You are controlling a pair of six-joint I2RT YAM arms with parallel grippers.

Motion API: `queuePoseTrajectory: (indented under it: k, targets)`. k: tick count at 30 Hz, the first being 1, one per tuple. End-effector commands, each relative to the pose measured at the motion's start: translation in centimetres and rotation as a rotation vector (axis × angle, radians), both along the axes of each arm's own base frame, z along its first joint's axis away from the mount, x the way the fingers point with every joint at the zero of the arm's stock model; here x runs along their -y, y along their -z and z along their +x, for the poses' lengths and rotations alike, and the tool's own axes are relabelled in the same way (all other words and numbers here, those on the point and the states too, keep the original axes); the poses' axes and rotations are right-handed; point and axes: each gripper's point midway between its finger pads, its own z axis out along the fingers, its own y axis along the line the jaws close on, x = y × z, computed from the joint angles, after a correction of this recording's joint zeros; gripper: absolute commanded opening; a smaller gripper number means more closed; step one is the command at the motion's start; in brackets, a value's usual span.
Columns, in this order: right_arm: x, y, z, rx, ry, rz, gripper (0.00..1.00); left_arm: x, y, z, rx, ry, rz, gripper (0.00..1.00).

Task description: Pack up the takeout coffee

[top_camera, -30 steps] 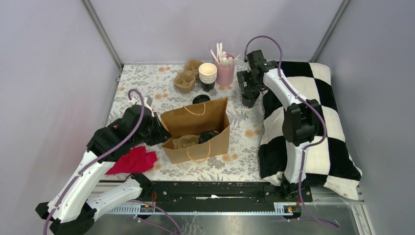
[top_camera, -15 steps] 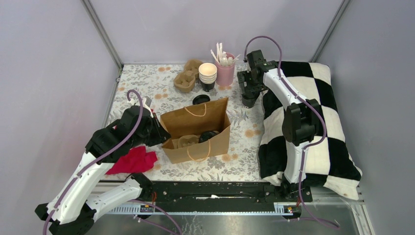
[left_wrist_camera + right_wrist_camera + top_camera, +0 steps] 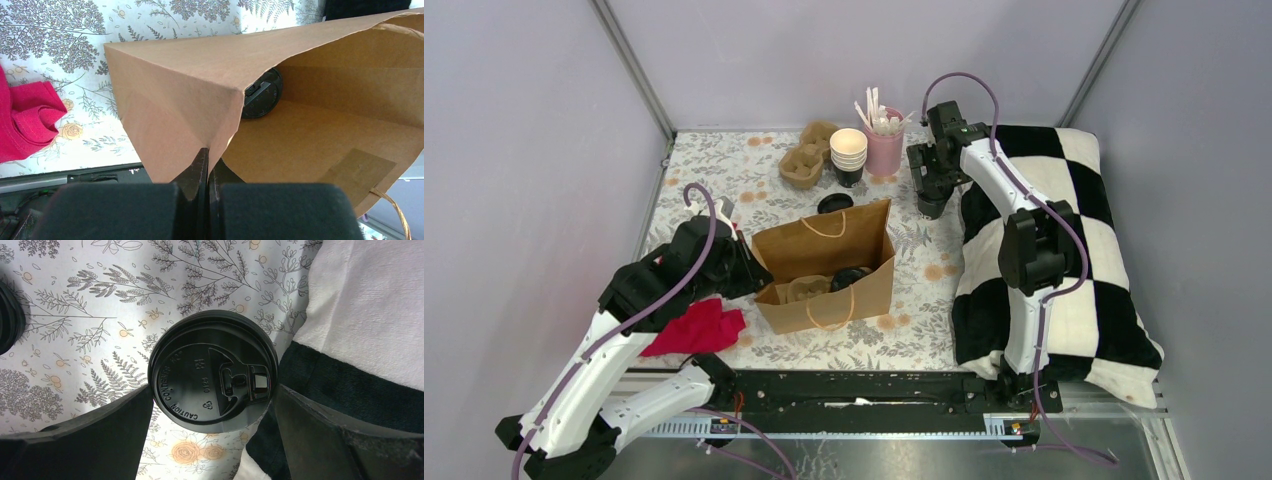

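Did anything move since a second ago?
Only a little. The right gripper and its arm shifted slightly left, still straddling the lidded coffee cup; I cannot tell whether it is squeezing the cup. The left gripper still pinches the edge of the paper bag. Everything else stayed put.

In the right wrist view, the lid of the takeout coffee (image 3: 212, 372) hides its cup body; you cannot confirm whether the right gripper (image 3: 214, 390) presses it. The paper bag (image 3: 170, 100) wall conceals part of a black lid (image 3: 262, 95) inside.
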Motion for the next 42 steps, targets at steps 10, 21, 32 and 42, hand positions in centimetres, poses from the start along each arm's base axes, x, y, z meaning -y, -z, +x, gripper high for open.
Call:
queuePoseTrajectory:
  k: [10, 21, 32, 42]
  targets:
    - [-0.3, -2.1, 0.6, 0.040, -0.006, 0.028, 1.00, 0.1, 0.6, 0.0, -0.020, 0.007, 0.014, 0.00]
    - [-0.6, -1.6, 1.4, 0.031, -0.005, 0.027, 0.95, 0.2, 0.6, 0.1, -0.016, 0.014, 0.018, 0.00]
    - [-0.2, -0.2, 0.5, -0.004, -0.001, 0.006, 0.94, 0.2, 0.7, 0.0, -0.019, 0.017, 0.020, 0.00]
    - [-0.4, -1.1, 0.6, 0.011, -0.007, 0.022, 0.92, 0.2, 0.7, 0.1, -0.019, 0.020, 0.024, 0.00]
